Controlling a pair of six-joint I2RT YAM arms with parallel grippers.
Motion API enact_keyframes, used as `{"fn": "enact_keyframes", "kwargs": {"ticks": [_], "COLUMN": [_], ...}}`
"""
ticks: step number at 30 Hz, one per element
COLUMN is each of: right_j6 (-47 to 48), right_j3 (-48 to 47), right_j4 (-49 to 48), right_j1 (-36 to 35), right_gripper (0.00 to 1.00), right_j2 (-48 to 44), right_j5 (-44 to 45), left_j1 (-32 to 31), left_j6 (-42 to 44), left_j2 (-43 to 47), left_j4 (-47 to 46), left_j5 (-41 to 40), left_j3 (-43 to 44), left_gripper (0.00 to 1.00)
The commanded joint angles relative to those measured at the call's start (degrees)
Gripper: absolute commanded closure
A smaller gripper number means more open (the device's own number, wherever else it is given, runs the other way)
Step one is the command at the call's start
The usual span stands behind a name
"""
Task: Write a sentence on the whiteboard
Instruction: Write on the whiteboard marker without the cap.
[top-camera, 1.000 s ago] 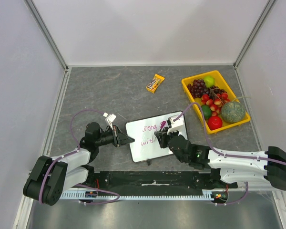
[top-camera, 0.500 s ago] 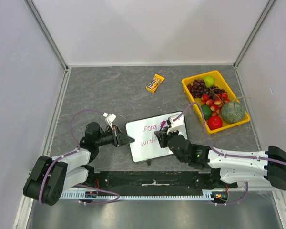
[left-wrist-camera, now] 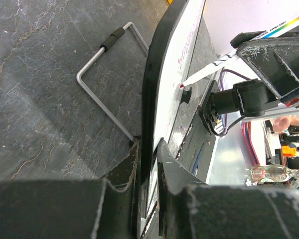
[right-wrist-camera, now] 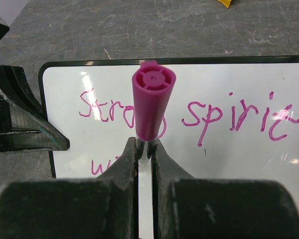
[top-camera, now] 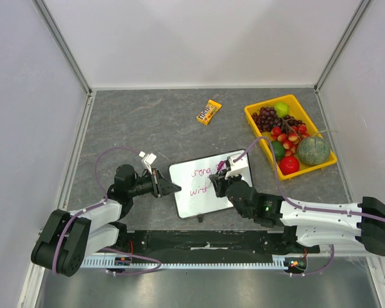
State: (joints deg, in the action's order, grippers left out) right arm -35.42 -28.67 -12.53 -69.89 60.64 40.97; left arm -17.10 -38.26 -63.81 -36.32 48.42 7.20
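The whiteboard [top-camera: 196, 200] lies near the table's front, black-rimmed, with its left edge [left-wrist-camera: 152, 84] between the jaws of my left gripper [top-camera: 174, 187] [left-wrist-camera: 148, 145], which is shut on it. The sentence [right-wrist-camera: 236, 117] is in pink: "Strong spirit" on the top line [top-camera: 204, 172], and the start of a second line [right-wrist-camera: 96, 166] below. My right gripper [top-camera: 217, 183] [right-wrist-camera: 145, 145] is shut on a pink marker [right-wrist-camera: 151, 102], held over the board's middle. In the left wrist view the marker [left-wrist-camera: 209, 71] has its tip down at the board's surface.
A yellow tray [top-camera: 252, 120] of fruit sits at the back right, a candy packet [top-camera: 209, 111] behind the board. The board's wire stand [left-wrist-camera: 102, 82] sticks out over the grey table [top-camera: 135, 122]. White walls enclose three sides.
My right gripper with the marker has shifted slightly along the second line. The left gripper and the board have stayed put.
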Motion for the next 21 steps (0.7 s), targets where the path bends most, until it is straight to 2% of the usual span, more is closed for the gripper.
{"fn": "enact_keyframes", "kwargs": {"ticks": [1, 15, 21], "right_j6": [-0.3, -2.1, -1.2], "right_j3": [-0.3, 2.9, 2.7], "right_j4": [2.3, 3.4, 3.4], "right_j1": [0.5, 0.5, 0.5], "right_gripper": [1.00, 1.00, 1.00], "right_j2": [-1.2, -0.8, -3.3], "right_j5": [2.9, -0.4, -0.5], "left_j1": [0.3, 0.2, 0.2], "left_j6": [2.3, 2.2, 2.3], "left_j2": [0.0, -0.1, -0.3], "left_j4": [2.7, 2.7, 2.7], "left_j5": [-3.2, -3.2, -3.2], "left_j3": [-1.0, -1.0, -1.0], "left_gripper": [0.98, 0.98, 0.98]}}
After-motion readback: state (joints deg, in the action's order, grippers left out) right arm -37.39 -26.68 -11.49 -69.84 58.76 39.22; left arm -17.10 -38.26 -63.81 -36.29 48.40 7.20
